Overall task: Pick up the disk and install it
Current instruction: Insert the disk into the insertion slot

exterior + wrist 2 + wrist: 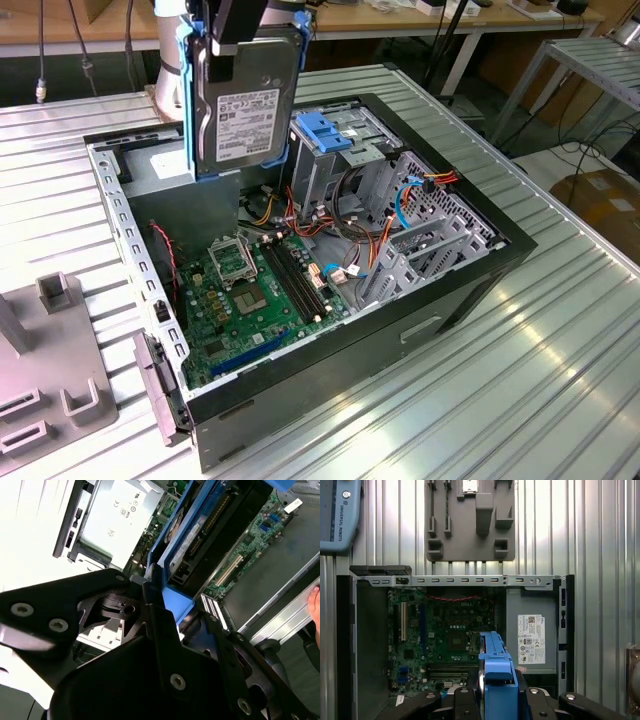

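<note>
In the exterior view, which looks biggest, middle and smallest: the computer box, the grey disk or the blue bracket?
Largest to smallest:
Open black metal computer case
Flat grey metal disk in blue frame
Blue plastic bracket on the drive cage
The disk may be nearer the camera.

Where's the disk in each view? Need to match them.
Exterior view: disk held upright, label showing, above the motherboard.
Second wrist view: blue-framed disk edge-on, motherboard beyond it.
First wrist view: blue-framed disk edge-on, over the motherboard.
Shared landmark: the green motherboard.
</note>
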Controlling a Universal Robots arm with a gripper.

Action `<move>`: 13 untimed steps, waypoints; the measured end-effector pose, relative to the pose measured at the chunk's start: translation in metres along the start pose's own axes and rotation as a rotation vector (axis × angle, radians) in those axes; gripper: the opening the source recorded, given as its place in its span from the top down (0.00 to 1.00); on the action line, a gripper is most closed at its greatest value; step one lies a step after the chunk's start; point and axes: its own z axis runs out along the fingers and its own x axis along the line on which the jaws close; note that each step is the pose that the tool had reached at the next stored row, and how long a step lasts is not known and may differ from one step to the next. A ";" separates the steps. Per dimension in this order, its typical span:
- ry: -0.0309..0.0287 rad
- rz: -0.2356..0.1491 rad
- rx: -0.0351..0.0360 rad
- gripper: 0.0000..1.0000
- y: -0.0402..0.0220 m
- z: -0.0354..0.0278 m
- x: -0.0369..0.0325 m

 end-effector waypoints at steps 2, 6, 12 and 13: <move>0.0001 0.000 0.0001 0.63 0.0000 0.0000 0.0029; 0.0000 0.000 0.0001 0.63 -0.0001 0.0001 0.0114; 0.0000 0.000 0.0001 0.63 -0.0003 0.0003 0.0227; 0.0000 0.000 0.0001 0.63 -0.0003 0.0003 0.0240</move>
